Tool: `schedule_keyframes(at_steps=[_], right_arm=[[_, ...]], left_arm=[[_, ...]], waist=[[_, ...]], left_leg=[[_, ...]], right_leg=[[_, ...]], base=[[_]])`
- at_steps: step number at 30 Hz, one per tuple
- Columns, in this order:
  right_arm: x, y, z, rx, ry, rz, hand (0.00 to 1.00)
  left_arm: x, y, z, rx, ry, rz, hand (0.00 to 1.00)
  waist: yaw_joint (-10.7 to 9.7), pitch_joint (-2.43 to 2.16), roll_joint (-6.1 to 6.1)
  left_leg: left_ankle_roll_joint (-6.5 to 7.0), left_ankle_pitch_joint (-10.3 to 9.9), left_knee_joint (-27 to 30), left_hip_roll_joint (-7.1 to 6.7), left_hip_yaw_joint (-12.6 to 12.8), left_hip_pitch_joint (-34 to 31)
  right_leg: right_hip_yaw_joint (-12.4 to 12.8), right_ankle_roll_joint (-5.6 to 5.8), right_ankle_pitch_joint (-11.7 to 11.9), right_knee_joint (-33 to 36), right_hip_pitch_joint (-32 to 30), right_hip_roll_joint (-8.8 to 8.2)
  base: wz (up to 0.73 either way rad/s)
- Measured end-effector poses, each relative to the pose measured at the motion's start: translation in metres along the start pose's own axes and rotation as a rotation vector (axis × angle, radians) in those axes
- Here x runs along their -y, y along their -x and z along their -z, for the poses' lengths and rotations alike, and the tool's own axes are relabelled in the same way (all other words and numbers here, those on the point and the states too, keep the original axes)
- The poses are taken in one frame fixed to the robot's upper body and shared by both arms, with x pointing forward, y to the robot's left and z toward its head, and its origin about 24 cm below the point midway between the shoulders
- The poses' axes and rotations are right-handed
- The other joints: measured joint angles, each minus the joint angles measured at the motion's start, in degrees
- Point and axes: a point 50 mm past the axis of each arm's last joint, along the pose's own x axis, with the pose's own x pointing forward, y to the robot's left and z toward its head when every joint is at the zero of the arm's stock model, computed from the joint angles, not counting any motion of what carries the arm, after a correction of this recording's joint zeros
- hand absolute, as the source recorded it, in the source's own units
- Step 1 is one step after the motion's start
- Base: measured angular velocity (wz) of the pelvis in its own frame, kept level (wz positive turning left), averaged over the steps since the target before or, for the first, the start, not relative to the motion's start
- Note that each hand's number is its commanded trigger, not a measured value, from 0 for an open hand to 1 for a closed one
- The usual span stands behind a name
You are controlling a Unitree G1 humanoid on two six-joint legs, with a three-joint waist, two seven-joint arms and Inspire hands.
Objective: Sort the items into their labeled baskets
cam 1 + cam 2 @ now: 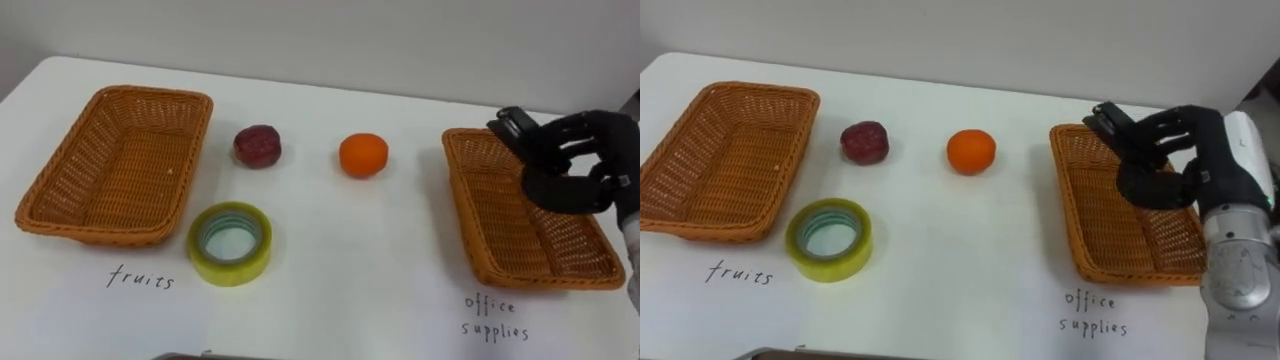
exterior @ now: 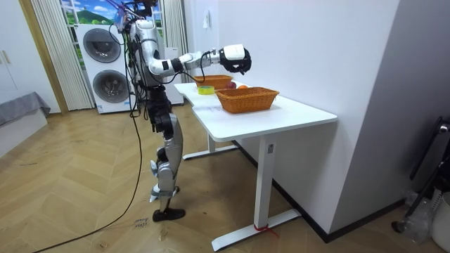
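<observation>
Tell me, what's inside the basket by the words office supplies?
Where its wicker bottom shows, nothing lies in the office supplies basket. The right hand, curled round a small black object, hangs above it and hides the far right part.

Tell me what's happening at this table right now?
The robot stands at a white table and its right hand holds a small black item in curled fingers above the office supplies basket. The tape roll, dark red fruit and orange lie on the table; the fruits basket holds nothing.

Bright even light, soft faint shadows
</observation>
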Motion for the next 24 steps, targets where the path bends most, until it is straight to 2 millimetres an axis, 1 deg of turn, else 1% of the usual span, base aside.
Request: schedule_keyframes(at_steps=[4,6,8,9,10,15,21,24], right_arm=[[-0.002,0.001,0.008,-0.04,0.043,-0.006,1.0],[-0.005,0.001,0.015,-0.073,0.064,-0.018,1.0],[-0.005,0.001,0.017,-0.084,0.078,-0.029,1.0],[-0.006,0.001,0.017,-0.086,0.082,-0.036,0.45],[-0.006,0.001,0.017,-0.086,0.083,-0.038,0.0],[-0.006,0.001,0.017,-0.089,0.115,-0.063,0.0],[-0.008,0.001,0.018,-0.092,0.121,-0.086,0.0],[-0.009,0.001,0.022,-0.109,0.121,-0.095,0.0]], left_arm=[[-0.001,0.0,0.001,-0.006,-0.002,-0.002,0.0],[-0.001,0.0,-0.004,0.013,-0.001,-0.004,0.0],[-0.001,0.001,-0.007,0.028,-0.009,-0.002,0.0],[0.0,0.001,-0.009,0.037,-0.014,-0.001,0.0],[0.0,0.001,-0.009,0.04,-0.014,0.0,0.0],[0.0,0.001,-0.015,0.067,-0.014,-0.001,0.0],[0.0,0.002,-0.015,0.068,-0.018,0.001,0.0],[0.0,0.002,-0.015,0.068,-0.018,0.0,0.0]], waist=[[-0.1,-0.07,0.13],[-0.2,-0.05,-0.01],[-0.18,-0.02,0.0],[-0.18,-0.01,-0.01],[-0.18,-0.01,-0.04],[0.05,0.04,-0.3],[0.31,0.08,-0.25],[0.32,0.07,-0.27]], left_leg=[[0.0,0.0,0.03,0.01,0.08,0.0],[0.0,0.0,0.05,0.03,0.08,0.0],[0.0,0.0,0.05,0.03,0.09,0.0],[0.0,0.0,0.04,0.04,0.11,0.0],[0.0,0.0,0.03,0.05,0.11,-0.01],[0.01,-0.01,-0.03,0.05,0.25,-0.06],[0.01,-0.01,-0.06,0.1,0.75,-0.07],[0.01,-0.01,-0.06,0.09,0.77,-0.05]], right_leg=[[-0.41,0.0,0.0,0.03,-0.03,-0.05],[-0.5,0.0,0.0,0.09,-0.03,-0.04],[-0.5,0.0,0.0,0.26,-0.15,-0.04],[-0.51,0.0,0.0,0.49,-0.31,-0.05],[-0.52,0.0,0.0,0.51,-0.34,-0.05],[-0.39,0.0,0.0,0.51,-0.55,-0.04],[0.1,0.0,0.0,0.51,-0.71,0.01],[0.1,0.0,0.0,0.52,-0.66,0.0]], base=[[-0.01],[0.0],[0.0],[0.0],[0.0],[0.0],[-0.04],[0.0]])
